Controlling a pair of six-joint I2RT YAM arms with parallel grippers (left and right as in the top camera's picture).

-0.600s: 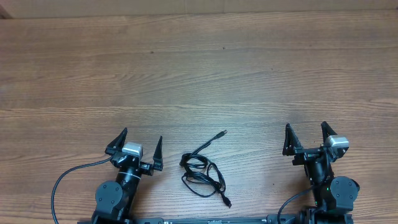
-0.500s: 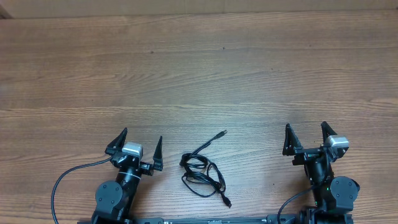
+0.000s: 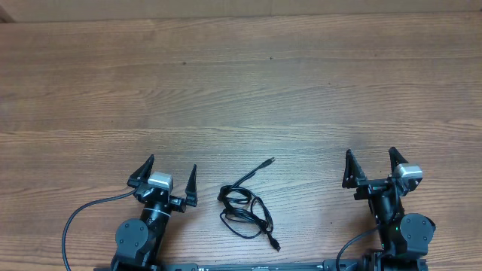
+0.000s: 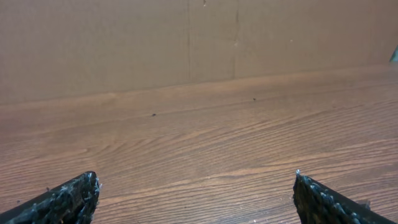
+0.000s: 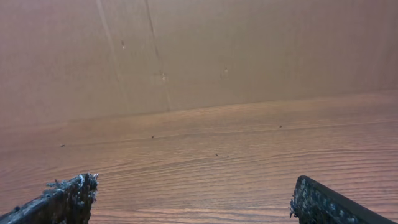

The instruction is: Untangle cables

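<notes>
1. My left gripper: raised at the near edge of the table, fingers spread wide, empty.
2. My right gripper: same pose, spread wide, empty.
3. Cables: looped together, lying between my two grippers, touching neither.

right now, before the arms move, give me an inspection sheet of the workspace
surface: wood-grain table
job's things: cables, thin and black, looped in one bundle between the arms, two plug ends sticking out
clutter: nothing seen
grippers: left gripper open, holding nothing; right gripper open, holding nothing; both apart from the bundle
cables: arm wire loops out beside the left arm, apart from the bundle
surroundings: plain brown wall behind the table
</notes>
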